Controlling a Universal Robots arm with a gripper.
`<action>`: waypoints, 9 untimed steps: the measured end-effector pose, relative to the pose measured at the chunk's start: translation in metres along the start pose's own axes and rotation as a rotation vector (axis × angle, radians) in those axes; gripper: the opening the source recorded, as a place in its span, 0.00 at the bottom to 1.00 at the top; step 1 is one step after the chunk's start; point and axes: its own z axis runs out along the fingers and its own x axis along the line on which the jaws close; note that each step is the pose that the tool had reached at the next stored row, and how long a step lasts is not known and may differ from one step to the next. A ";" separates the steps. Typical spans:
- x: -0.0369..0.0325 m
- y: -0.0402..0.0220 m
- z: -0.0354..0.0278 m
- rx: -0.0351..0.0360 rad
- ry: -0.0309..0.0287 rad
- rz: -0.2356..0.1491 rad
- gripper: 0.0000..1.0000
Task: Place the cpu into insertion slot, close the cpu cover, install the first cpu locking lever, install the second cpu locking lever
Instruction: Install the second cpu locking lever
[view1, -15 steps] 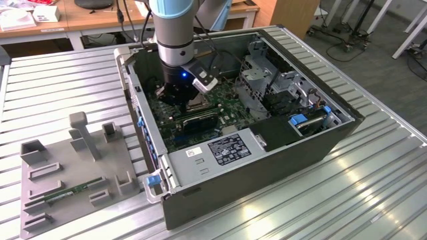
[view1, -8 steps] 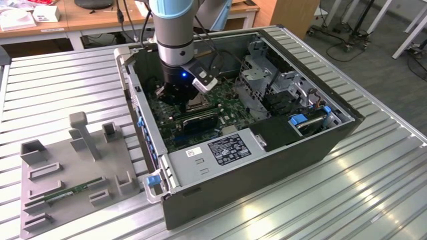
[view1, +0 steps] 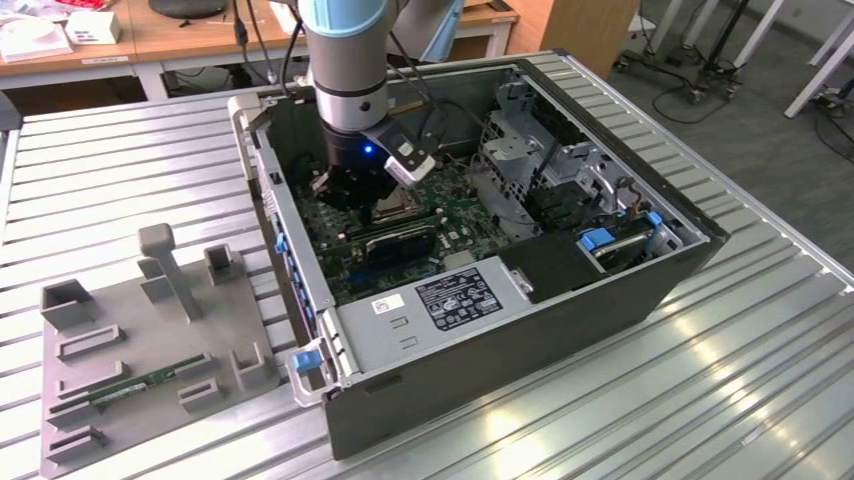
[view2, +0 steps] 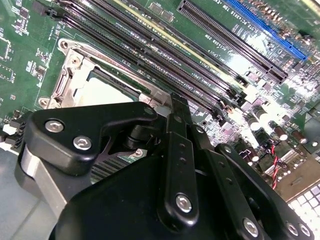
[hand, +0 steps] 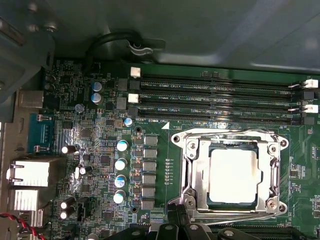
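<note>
In the second wrist view the gripper (view2: 179, 107) hangs low over the motherboard (view2: 30, 50), its dark fingers (view2: 180, 150) drawn together into one narrow tip with nothing pinched between them. That tip sits just beside the edge of the insertion slot (view2: 70, 82), close to the socket's rim; whether it touches the metal cannot be told.

The cpu (hand: 234, 175) lies flat inside the socket in the first wrist view, its pale square top showing through the window of the cpu cover (hand: 196, 172), which is folded down around it. Beyond the socket run the long black memory slots (hand: 220, 97), parallel to its far side.

In the exterior view the arm (view1: 350, 60) reaches down into the open computer case (view1: 534, 330), which rests on a ribbed metal table (view1: 107, 170). Past the case towards the exterior view's left stands a grey fixture tray (view1: 147, 330) holding a green memory stick (view1: 140, 385).
</note>
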 end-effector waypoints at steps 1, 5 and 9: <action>0.0000 0.0000 0.0000 -0.0006 0.0001 0.000 0.11; 0.0000 0.0000 0.0000 -0.0243 -0.0008 0.002 0.11; 0.0001 0.0000 0.0000 -0.0433 -0.0012 0.004 0.11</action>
